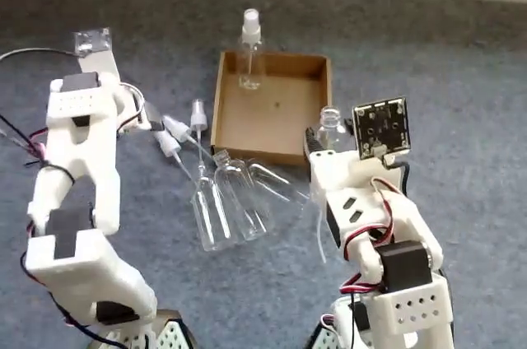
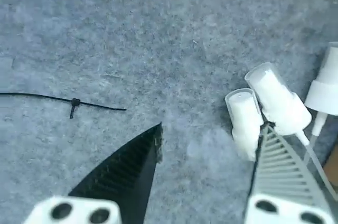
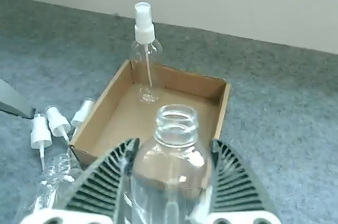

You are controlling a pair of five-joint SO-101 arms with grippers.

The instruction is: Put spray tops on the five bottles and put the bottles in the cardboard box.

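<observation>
My right gripper [image 3: 174, 152] is shut on an upright clear bottle [image 3: 176, 129] with no top, held just in front of the cardboard box [image 1: 309, 69]. In the high view that bottle [image 1: 330, 125] rises above the right gripper [image 1: 323, 150]. A bottle with a spray top [image 1: 250, 51] stands at the box's far wall. My left gripper [image 2: 211, 131] is open over the carpet, one finger beside two capped spray tops [image 2: 245, 121] [image 2: 277, 100]; a third spray top [image 2: 325, 92] lies further off. Several topless bottles [image 1: 230, 201] lie between the arms.
A black cable tie [image 2: 74, 101] lies on the grey carpet near the left gripper. The box's floor [image 3: 158, 113] is bare apart from the one standing bottle [image 3: 143, 49]. Loose spray tops [image 1: 173, 135] lie just left of the box.
</observation>
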